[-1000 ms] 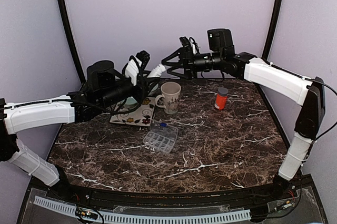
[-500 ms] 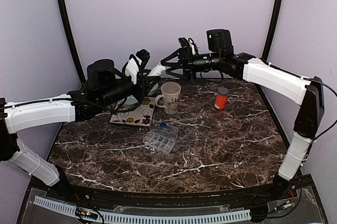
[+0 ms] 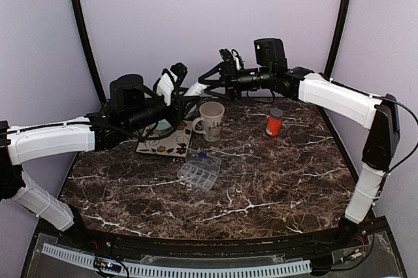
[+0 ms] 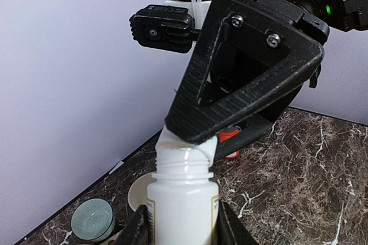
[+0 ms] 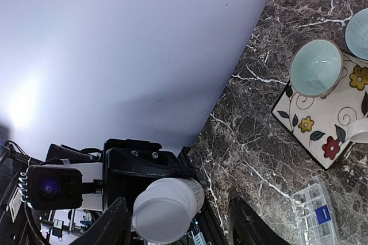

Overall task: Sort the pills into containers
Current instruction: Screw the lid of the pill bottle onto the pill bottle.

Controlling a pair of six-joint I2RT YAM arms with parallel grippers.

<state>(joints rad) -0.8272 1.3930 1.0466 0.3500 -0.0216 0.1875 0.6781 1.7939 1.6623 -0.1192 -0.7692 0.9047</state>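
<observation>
A: What lies nearest?

B: The clear pill box [image 3: 199, 172], near the middle of the desk [image 3: 274, 186], with nothing touching it. Beyond it stand a mug [image 3: 211, 120] and a flowered tile [image 3: 166, 142] toward the back left corner, and an orange bottle [image 3: 275, 122] toward the back right.

A: And the white bottle [image 4: 183, 205]?

B: It is off the desk, about midway between left and right. The left tool [image 4: 184, 230] is clamped on its body.

A: What has just changed?

B: Little. The right tool [image 3: 201, 85] has crept slightly leftward at the bottle's top. Its fingers sit either side of the cap [image 5: 164, 210], but I cannot tell whether they pinch it. Bare screw threads show below the cap.

A: Meaning?

B: I judge this is the opening step. The cap looks loosened but not clearly off, so sorting has not begun.
</observation>
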